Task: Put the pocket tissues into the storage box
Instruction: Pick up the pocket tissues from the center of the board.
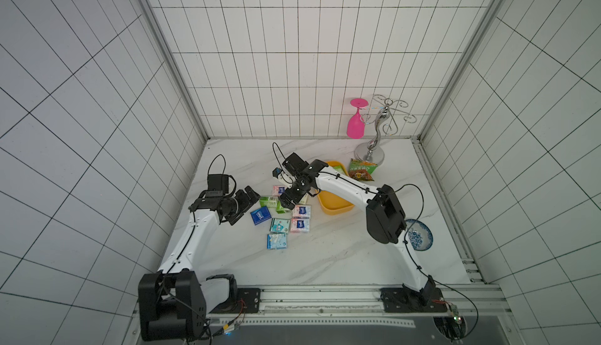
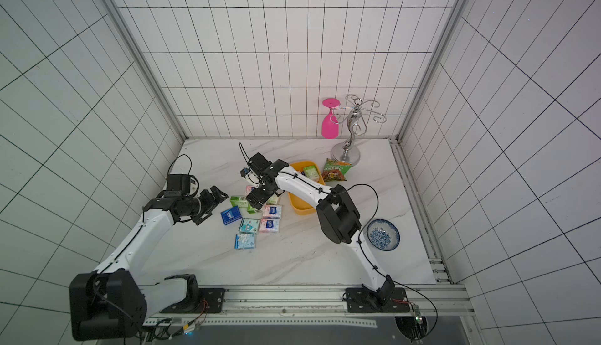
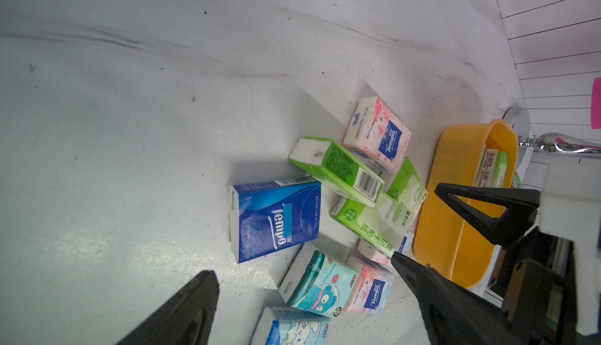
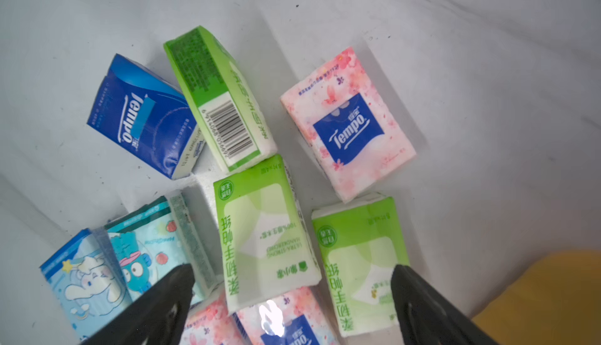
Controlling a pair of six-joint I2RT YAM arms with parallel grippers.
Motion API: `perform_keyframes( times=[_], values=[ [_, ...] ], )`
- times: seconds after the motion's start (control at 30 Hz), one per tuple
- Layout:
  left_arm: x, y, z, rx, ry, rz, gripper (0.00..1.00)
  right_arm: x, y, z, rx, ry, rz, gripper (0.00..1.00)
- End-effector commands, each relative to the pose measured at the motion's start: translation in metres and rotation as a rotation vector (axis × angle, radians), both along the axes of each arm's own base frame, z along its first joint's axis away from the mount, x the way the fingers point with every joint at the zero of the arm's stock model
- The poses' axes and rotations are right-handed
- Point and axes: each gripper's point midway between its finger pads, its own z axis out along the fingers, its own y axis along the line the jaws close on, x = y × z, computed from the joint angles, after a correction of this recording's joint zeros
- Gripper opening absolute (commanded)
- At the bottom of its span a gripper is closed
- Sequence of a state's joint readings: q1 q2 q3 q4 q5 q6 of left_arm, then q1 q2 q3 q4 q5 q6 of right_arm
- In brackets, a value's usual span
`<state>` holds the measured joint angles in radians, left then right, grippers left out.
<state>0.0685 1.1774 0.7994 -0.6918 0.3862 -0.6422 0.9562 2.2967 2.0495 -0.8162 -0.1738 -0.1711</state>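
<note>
Right gripper (image 4: 292,297): jaws spread wide, empty, hanging over the pocket tissues (image 4: 263,229) at frame centre in both top views.
Left gripper (image 1: 242,205): jaws apart, empty, left of the heap.
Pocket tissues: loose on the tabletop; one green packet (image 2: 311,172) lies inside the storage box.
Storage box (image 2: 300,208): right of the heap, just beside it.
Surface: white marble-look tabletop (image 1: 325,255), faintly scuffed.
Room: white tiled walls (image 1: 292,67) with dark grout on three sides.

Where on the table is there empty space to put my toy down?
The near part of the table, between the teal packet and the bowl, is bare. So is the far corner behind the left gripper. It is crowded around the packets, the yellow box and the right gripper.
</note>
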Motion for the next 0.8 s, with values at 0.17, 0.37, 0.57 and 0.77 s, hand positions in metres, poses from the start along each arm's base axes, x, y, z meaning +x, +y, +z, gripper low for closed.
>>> perform_keyframes(
  times=[0.17, 0.37, 0.57, 0.77],
  values=[
    [0.003, 0.004, 0.009, 0.019, -0.043, -0.006, 0.98, -0.015, 0.006, -0.024, -0.096, -0.021, 0.112, 0.99],
    [0.000, 0.006, 0.009, 0.024, -0.040, -0.004, 0.98, -0.017, 0.008, -0.038, -0.128, -0.027, 0.125, 0.92],
    [-0.001, 0.006, 0.009, 0.025, -0.041, -0.004, 0.98, -0.014, 0.006, -0.039, -0.141, -0.045, 0.119, 0.56],
    [-0.001, 0.006, 0.009, 0.019, -0.042, -0.003, 0.98, -0.016, 0.006, -0.029, -0.127, -0.054, 0.119, 0.41]
  ],
)
